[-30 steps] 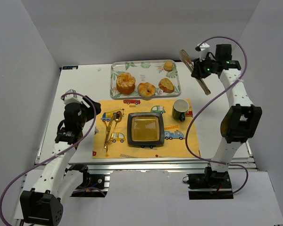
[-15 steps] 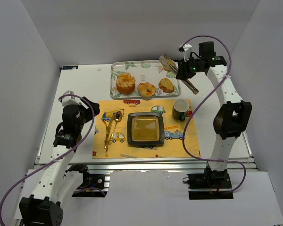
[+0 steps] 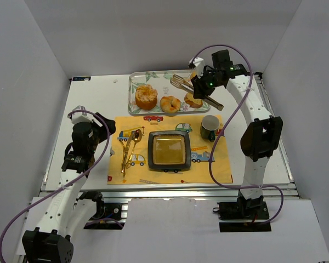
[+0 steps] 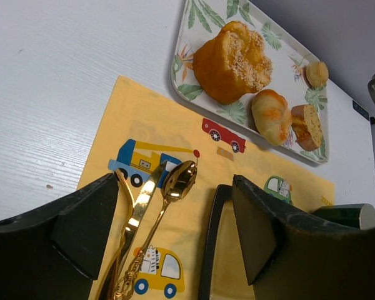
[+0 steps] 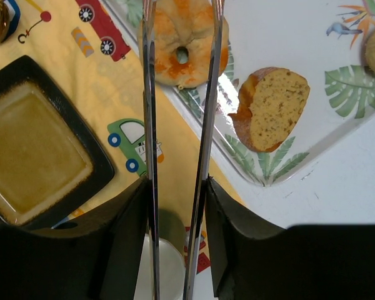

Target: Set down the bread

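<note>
Swinging in from the table's right side, the right gripper (image 3: 204, 86), clamped on tongs (image 3: 181, 83), now hangs above the tray (image 3: 132, 87) near the ring pastry (image 3: 170, 103) (short of its target, I'd judge), the bread (image 3: 146, 96) sitting untouched at the tray's left end, the left gripper (image 4: 175, 215) wide open and empty.

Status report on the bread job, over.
Left claw open, beside the cutlery. Right claw shut on tongs, over tray. Bread on tray, untouched, unobstructed.

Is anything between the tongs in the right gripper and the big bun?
The ring pastry lies on the tray between the tongs and the bun, beside the bun. Nothing covers the bun from above.
</note>
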You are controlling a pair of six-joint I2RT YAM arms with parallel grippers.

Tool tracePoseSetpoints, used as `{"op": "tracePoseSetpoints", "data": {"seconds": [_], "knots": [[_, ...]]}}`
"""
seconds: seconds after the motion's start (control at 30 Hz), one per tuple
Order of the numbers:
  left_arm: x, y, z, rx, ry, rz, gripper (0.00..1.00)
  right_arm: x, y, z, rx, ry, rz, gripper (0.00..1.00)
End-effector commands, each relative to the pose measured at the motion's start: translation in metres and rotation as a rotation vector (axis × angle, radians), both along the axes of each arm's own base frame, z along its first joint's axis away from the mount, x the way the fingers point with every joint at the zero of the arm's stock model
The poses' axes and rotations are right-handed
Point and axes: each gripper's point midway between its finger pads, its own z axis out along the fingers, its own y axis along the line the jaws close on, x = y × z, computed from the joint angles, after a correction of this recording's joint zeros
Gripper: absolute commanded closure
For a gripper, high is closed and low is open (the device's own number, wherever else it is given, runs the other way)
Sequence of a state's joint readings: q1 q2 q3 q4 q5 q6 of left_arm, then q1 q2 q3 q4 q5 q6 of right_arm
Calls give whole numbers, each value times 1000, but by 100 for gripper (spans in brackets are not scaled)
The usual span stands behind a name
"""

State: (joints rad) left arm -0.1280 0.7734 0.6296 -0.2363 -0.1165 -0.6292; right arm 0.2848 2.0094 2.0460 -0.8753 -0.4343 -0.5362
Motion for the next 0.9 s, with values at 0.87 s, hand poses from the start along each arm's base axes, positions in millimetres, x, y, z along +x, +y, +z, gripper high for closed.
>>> {"op": "tracePoseSetpoints", "data": {"seconds": [0.87], "knots": [[-1,-6,29,-104,-86,6,17,12,109,-2,606,632,-220,59]]}}
